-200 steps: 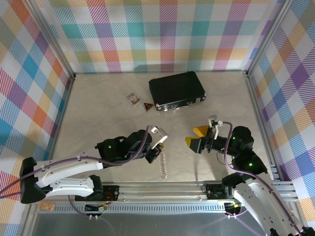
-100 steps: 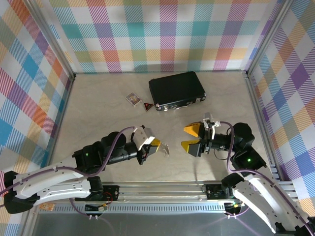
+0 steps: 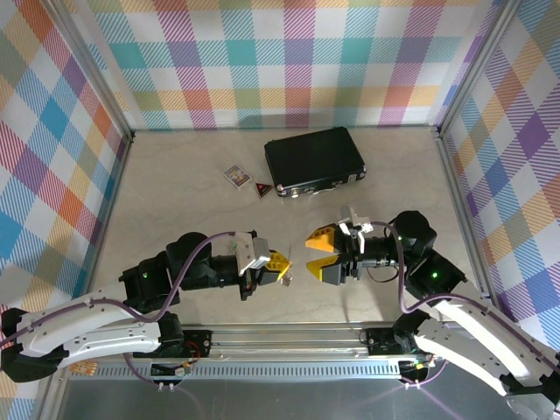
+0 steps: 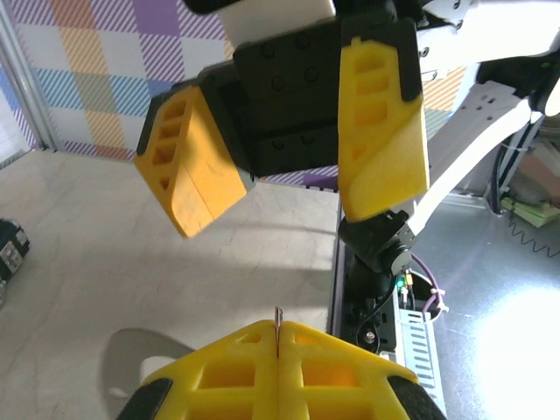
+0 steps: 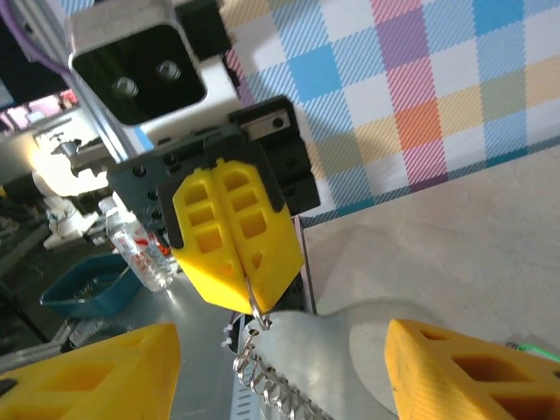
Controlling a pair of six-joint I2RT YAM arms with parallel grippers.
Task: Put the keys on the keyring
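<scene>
My left gripper (image 3: 280, 262) is shut on the keyring (image 5: 273, 381), whose thin wire loop sticks out of the yellow fingertips with the bumpy chain-like strip hanging below. In the left wrist view only a sliver of its metal (image 4: 277, 317) shows between my shut fingers (image 4: 227, 367). My right gripper (image 3: 320, 255) faces the left one from a short way off and stands open; its fingers (image 5: 87, 372) flank the hanging strip without touching it. A bright green sliver (image 5: 535, 349) shows behind the right finger; I cannot tell if it is one of the keys.
A black case (image 3: 315, 162) lies at the back of the table. A small patterned card box (image 3: 235, 176) and a red triangular tag (image 3: 261, 188) lie to its left. The aluminium rail (image 3: 289, 337) runs along the near edge, and checkered walls close in three sides.
My left gripper has drawn back and turned to point right, bringing the keyring up with it. My right gripper has moved left toward it, and its jaws have narrowed.
</scene>
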